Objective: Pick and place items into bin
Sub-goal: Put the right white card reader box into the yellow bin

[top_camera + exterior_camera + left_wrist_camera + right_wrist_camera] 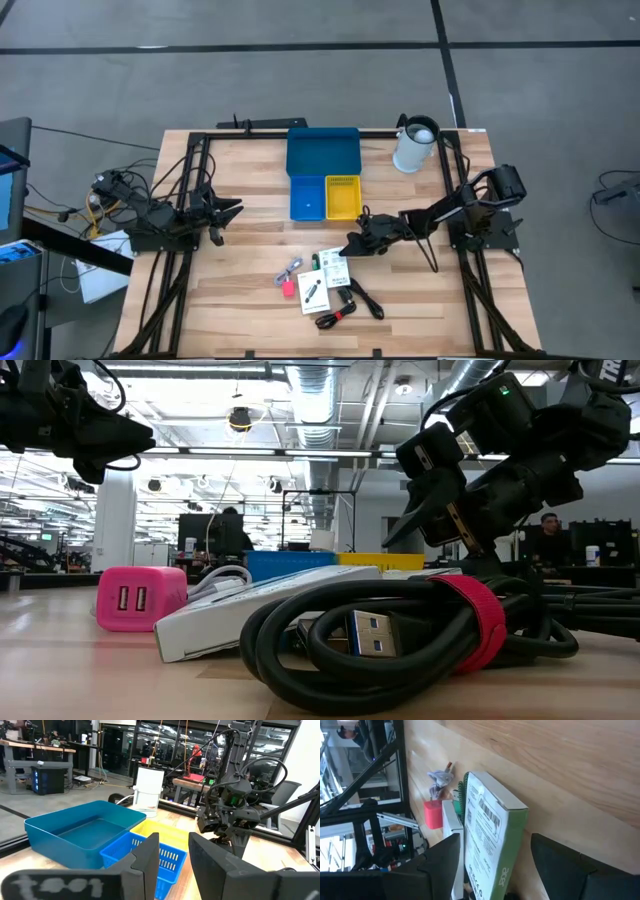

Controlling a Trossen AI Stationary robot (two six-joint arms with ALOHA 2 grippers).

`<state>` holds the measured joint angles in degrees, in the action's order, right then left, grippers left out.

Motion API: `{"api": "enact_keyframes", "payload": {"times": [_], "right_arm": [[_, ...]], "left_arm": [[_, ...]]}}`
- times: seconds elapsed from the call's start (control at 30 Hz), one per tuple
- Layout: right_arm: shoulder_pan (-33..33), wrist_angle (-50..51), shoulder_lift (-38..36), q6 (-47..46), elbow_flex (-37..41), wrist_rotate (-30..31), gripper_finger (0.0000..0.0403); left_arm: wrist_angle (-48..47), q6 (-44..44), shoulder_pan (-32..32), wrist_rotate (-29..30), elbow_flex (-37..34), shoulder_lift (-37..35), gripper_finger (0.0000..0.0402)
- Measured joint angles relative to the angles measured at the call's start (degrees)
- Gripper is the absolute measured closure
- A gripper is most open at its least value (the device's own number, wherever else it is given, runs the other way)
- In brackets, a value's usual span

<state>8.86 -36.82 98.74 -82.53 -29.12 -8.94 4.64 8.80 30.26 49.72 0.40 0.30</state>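
The right claw (350,247) reaches low over the middle of the desk (250,290), its two dark fingers (440,865) standing apart on either side of a white and green box (490,840) without touching it. That box lies flat among the white printed cards (333,262); in the right wrist view its long axis runs away from the claw, along the line of the fingers. Just beyond it lie the pink-red block (433,813) and the bunched grey cord (440,780).

From above, the items lie in a cluster toward the near edge of the desk, around its middle: the pink-red block and grey cord on the left, a long white card (314,291) with its long axis running from the near edge to the far edge, and the black cable (345,305) with its red strap on the right.

The bin (323,152) sits at the far edge of the desk, its wide blue tray lying crosswise, with the small blue bin (306,197) and small yellow bin (343,196) on its near side. A white pitcher (414,146) stands toward the far right corner.

The left claw (222,212) waits above the left side of the desk, pointing toward the bin, its fingers (150,860) slightly apart and holding nothing.
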Motion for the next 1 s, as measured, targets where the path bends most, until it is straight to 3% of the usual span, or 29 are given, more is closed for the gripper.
{"api": "enact_keyframes", "payload": {"times": [1.0], "right_arm": [[0.0,0.83,0.0,0.1,0.04,0.67,0.0165]], "left_arm": [[-0.02,0.0,0.02,0.02,0.0,0.0,0.0307]]}}
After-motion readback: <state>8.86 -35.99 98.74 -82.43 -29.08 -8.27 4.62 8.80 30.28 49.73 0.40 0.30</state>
